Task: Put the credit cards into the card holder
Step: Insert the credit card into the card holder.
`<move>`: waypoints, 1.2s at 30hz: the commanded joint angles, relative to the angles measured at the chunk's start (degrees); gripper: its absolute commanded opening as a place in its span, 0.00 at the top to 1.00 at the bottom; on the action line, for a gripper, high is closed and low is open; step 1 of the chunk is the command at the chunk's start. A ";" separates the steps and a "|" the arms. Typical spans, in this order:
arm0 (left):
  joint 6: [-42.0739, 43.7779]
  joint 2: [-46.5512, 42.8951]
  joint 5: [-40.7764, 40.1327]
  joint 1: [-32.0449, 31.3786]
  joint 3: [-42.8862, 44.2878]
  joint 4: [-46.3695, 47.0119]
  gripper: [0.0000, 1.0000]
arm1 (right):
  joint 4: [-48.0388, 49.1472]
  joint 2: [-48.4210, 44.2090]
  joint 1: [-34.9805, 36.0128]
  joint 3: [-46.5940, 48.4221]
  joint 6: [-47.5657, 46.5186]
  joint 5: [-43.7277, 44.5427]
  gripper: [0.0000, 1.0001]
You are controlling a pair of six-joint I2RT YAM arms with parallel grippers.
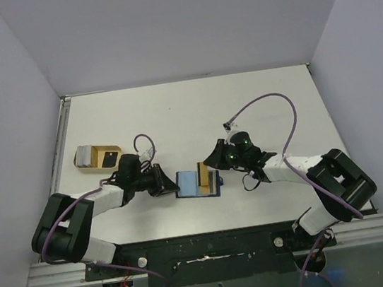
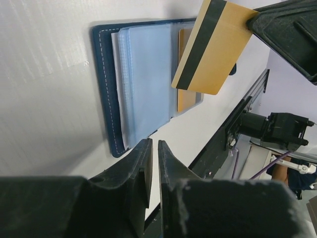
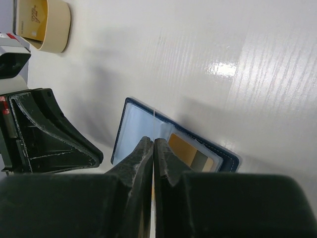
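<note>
Tan card [image 2: 213, 49] pinched by right gripper [image 3: 153, 143] partly hides card holder [image 2: 105, 89]; left gripper [image 2: 154, 145] unclear.

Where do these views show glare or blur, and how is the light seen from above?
Right wrist view: a bright glare patch on the table; the right gripper, close to the lens, is soft. Left wrist view: the left gripper is blurred, the tan card and card holder sharper. Top view: even light, only faint shadows on the table.

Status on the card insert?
Right gripper shut on tan card, over open card holder. Left gripper nearly closed at its edge, grip unclear. A second card sits slotted. Nothing blocking.
</note>
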 commanded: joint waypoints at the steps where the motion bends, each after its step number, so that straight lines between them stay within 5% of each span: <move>1: 1.49 1.14 -0.95 -0.91 -0.26 3.77 0.91 | 6.31 1.02 -0.80 -0.65 0.81 -1.92 1.00; 20: 1.06 5.40 -4.29 -3.77 -0.29 4.11 0.95 | 12.80 3.96 -3.23 -3.93 4.30 -4.97 1.00; 36: 2.50 -4.27 -15.95 -4.06 3.85 -6.69 0.87 | 14.49 3.80 -3.61 -3.98 5.45 -6.57 1.00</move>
